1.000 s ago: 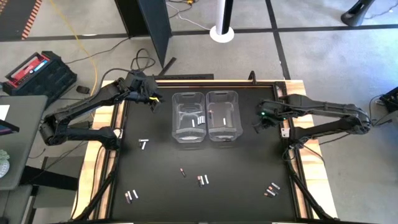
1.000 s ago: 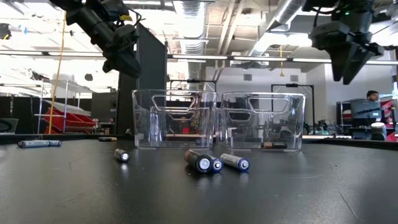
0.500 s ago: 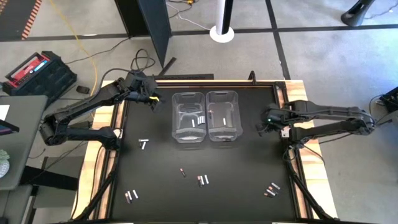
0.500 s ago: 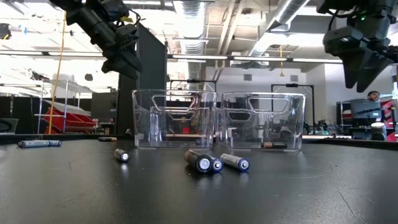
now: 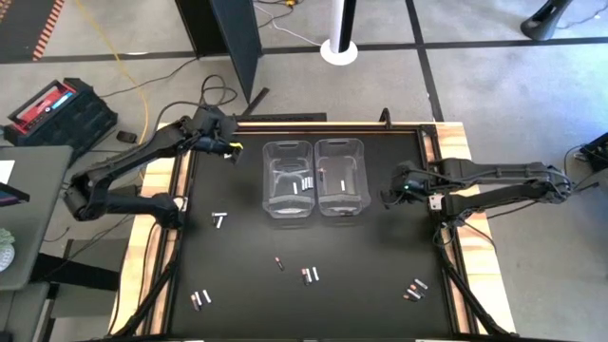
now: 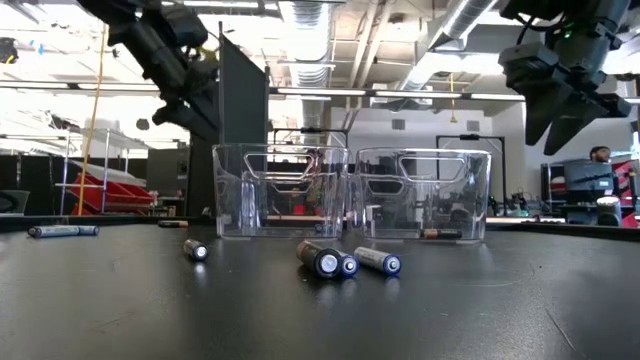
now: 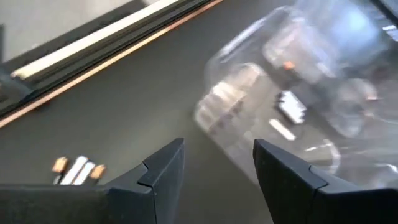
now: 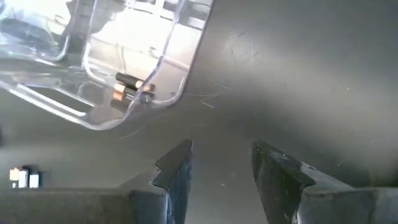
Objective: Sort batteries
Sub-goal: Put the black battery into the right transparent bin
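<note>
The black table [image 5: 237, 313] filled the middle of the high view, with two clear bins [image 5: 314, 177] side by side at upper centre. The left arm reached in from the left edge, its left gripper [image 5: 231, 149] raised at upper left beside the left bin, fingers spread and holding nothing. The right arm came from the right edge, its right gripper [image 5: 389, 198] raised just right of the right bin, fingers likewise parted and empty. A few batteries [image 5: 307, 183] lay inside the bins; the rest lay loose on the table: a pair [image 5: 219, 219] at centre left, one [image 5: 279, 263] and a group of three at lower centre, three at lower left and a small group at lower right. In the low view four cells [image 6: 345, 262] lay before the bins. Such cells were judged rigid, smooth, fairly dense and apt to roll; a grip across the middle of the barrel, fingers square to its axis, looked safest.
</note>
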You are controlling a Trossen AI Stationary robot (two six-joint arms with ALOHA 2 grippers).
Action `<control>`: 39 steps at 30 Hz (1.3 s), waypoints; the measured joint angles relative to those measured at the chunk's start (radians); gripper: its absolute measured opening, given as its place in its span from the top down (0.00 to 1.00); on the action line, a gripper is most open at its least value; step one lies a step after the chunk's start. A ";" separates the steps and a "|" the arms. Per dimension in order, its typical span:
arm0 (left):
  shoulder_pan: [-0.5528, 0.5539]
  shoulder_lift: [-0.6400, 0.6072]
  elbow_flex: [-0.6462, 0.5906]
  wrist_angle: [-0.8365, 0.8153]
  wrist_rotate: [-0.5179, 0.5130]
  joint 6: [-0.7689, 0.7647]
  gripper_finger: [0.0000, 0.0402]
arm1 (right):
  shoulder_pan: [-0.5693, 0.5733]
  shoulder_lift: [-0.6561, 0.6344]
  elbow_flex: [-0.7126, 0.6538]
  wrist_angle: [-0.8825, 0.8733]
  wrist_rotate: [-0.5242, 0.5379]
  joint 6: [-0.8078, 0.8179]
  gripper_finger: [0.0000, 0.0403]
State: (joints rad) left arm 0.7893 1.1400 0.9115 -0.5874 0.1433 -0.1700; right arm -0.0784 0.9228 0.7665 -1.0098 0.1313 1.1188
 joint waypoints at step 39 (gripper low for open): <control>0.217 0.678 0.394 -0.371 -0.200 0.401 0.54 | -0.002 0.002 -0.004 0.049 0.002 0.033 0.55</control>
State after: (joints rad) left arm 1.0061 1.8178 1.3060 -0.9589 -0.0571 0.2306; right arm -0.0807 0.9245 0.7624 -0.9611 0.1333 1.1519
